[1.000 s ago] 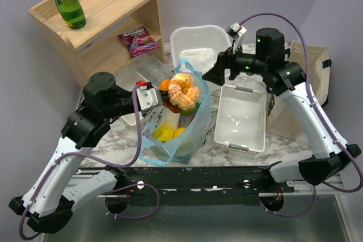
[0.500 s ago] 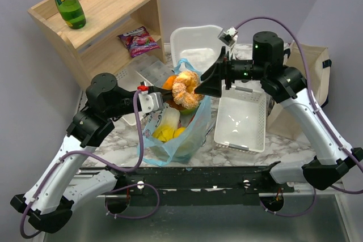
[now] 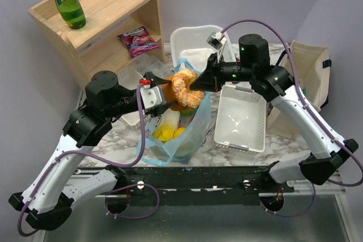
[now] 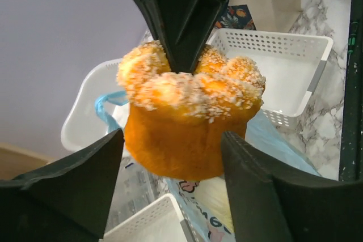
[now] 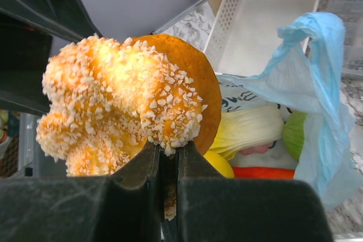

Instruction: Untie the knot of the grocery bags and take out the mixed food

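Observation:
The golden-brown bread (image 3: 184,88) hangs above the open light-blue grocery bag (image 3: 181,134). My right gripper (image 3: 199,83) is shut on the bread's crumbed edge (image 5: 170,134), pinching it between its closed fingers (image 5: 170,157). My left gripper (image 4: 173,140) is open, its two fingers either side of the bread (image 4: 193,117) with gaps showing. Still in the bag lie a yellow-white cabbage (image 5: 249,131), a green cabbage (image 5: 295,134), a carrot (image 5: 261,172) and a yellow fruit (image 5: 218,165). The knot is out of view; a loose blue handle (image 5: 317,32) stands up.
A white slotted basket (image 3: 241,117) sits right of the bag and a white tub (image 3: 195,43) behind it. The wooden shelf (image 3: 102,15) at back left carries a green bottle (image 3: 67,1) and a purple packet (image 3: 137,41). A canvas tote (image 3: 309,72) stands far right.
My right gripper came in from the right and shut on the bread's edge. My left gripper, which held the bread, opened around it.

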Tool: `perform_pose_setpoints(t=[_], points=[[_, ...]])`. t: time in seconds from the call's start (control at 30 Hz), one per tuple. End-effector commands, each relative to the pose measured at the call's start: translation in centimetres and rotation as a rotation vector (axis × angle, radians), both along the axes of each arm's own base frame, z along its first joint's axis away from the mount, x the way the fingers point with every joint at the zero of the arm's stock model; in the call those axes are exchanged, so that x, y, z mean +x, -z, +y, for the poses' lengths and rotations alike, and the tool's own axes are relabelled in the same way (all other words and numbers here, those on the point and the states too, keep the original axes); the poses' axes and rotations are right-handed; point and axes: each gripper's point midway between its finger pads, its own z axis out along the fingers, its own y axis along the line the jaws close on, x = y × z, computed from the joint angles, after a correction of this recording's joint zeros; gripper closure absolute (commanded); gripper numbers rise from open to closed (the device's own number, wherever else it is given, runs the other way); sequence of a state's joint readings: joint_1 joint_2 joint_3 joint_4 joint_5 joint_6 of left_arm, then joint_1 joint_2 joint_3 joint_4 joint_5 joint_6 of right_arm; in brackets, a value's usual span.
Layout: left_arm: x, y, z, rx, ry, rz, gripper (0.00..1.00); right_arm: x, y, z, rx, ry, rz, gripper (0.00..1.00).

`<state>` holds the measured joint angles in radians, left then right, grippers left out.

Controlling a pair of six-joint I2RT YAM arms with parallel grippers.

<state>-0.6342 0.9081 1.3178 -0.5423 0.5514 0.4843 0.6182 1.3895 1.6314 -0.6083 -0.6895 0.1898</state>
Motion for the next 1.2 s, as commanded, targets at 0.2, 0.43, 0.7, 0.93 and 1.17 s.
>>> perform_pose_setpoints(t=[0.2, 0.43, 0.7, 0.93, 1.17], points=[[-6.2, -0.8, 2.6, 0.294, 0.213, -0.121, 0.22, 2.3, 0.7, 1.5, -0.03, 0.035, 0.017, 0.99], [-5.2, 1.6, 1.2, 0.583, 0.275, -0.346, 0.18, 1.7, 1.5, 3.5, -0.061, -0.029, 0.05, 0.99], [1.1, 5.3, 1.0, 0.912, 0.083, -0.492, 0.15, 0.0, 2.4, 5.1, -0.119, -0.068, 0.033, 0.99], [0.2, 6.9, 3.2, 0.923, 0.066, -0.367, 0.91, -0.1, 1.3, 5.2, -0.09, -0.045, 0.057, 0.94], [0.7, 0.9, 5.4, 0.422, -0.159, -0.081, 1.0, 1.8, 0.5, 4.3, -0.098, 0.07, -0.002, 0.34]])
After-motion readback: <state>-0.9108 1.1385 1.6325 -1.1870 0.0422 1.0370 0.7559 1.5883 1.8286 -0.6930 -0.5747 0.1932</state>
